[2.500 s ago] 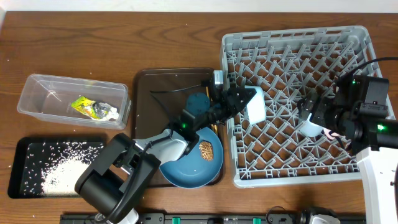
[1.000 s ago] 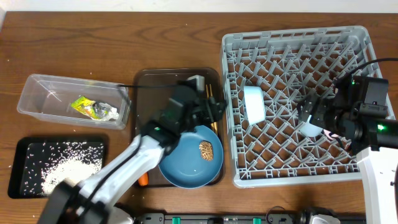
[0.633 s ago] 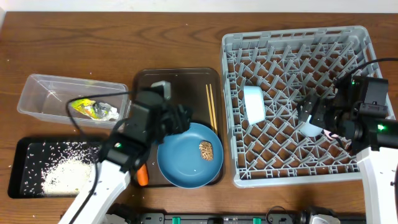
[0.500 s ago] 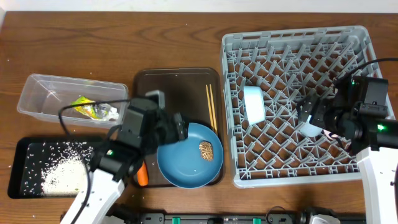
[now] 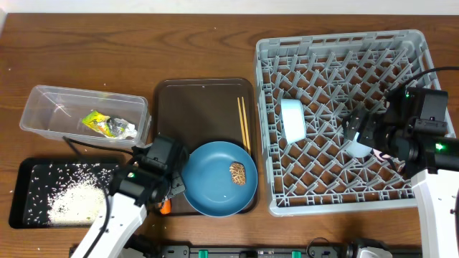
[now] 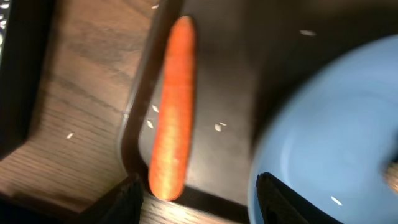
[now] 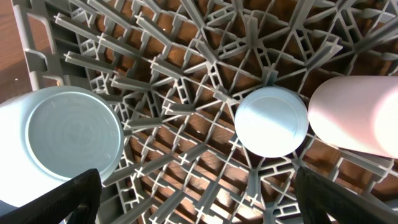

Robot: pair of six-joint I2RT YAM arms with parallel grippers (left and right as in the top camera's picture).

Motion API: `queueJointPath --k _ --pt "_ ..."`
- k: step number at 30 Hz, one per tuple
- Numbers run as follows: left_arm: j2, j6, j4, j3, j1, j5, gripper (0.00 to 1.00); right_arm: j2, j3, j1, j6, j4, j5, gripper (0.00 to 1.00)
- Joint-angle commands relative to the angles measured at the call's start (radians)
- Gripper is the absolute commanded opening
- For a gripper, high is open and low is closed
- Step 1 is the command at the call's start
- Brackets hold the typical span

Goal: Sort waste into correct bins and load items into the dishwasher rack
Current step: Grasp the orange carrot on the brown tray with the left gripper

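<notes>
Overhead view: the grey dishwasher rack (image 5: 337,37) is the reference. Inside it, the white bowl (image 5: 292,119) stands on edge in its left part, and the small light-blue cup (image 5: 356,148) and the pale pink cup (image 5: 384,154) sit side by side in its right part, beneath the right gripper (image 5: 356,132). Just left of the rack lies the dark brown serving tray (image 5: 201,100), which carries the chopsticks (image 5: 243,122), the blue plate (image 5: 211,183) with the brown food lump (image 5: 237,172), and the carrot (image 5: 166,208). The left gripper (image 5: 171,193) hangs over the carrot. Farthest from the rack are the clear tub (image 5: 43,107) holding the wrapper (image 5: 107,125) and the black tray (image 5: 21,208) holding the rice (image 5: 72,201). Left wrist view: the fingers (image 6: 129,199) stand apart and grasp nothing. The carrot's near end lies in the gap between them, against the tray's rim, and the plate is on the rack side. Right wrist view: the jaws are spread wide and empty above the rack's lattice, the bowl and both cups below.
</notes>
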Motion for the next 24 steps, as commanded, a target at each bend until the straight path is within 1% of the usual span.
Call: queueJointPath --k 1,7,9,12,15,17,19,21,22,24 --pt "0.051 -0.046 0.028 -0.044 0.006 -0.069 0.6 -0.003 0.014 -0.007 -0.012 -0.001 -0.005 0.95" --pt "0.152 -0.061 0.119 -0.109 0.05 -0.064 0.6 -0.003 0.014 -0.006 -0.012 -0.003 -0.005 0.95" --pt "0.181 -0.035 0.151 -0.117 0.069 -0.029 0.59 -0.003 0.014 -0.006 -0.012 -0.005 -0.005 0.95" --pt "0.22 0.006 0.203 -0.127 0.081 0.014 0.55 -0.003 0.014 -0.006 -0.012 -0.005 -0.005 0.95" --pt "0.247 0.023 0.235 -0.127 0.082 0.048 0.43 -0.003 0.014 -0.006 -0.012 -0.005 -0.005 0.95" --pt "0.256 0.022 0.243 -0.127 0.082 0.048 0.34 -0.003 0.014 -0.006 -0.012 -0.005 -0.005 0.95" --pt "0.259 0.022 0.243 -0.127 0.082 0.047 0.27 -0.003 0.014 -0.006 -0.012 -0.005 -0.005 0.95" --pt "0.258 0.021 0.243 -0.127 0.082 0.047 0.25 -0.003 0.014 -0.006 -0.012 -0.005 -0.005 0.95" --pt "0.258 0.021 0.243 -0.127 0.082 0.047 0.21 -0.003 0.014 -0.006 -0.012 -0.005 -0.005 0.95" --pt "0.256 0.021 0.241 -0.126 0.082 0.048 0.06 -0.003 0.014 -0.006 -0.012 -0.005 -0.005 0.95"
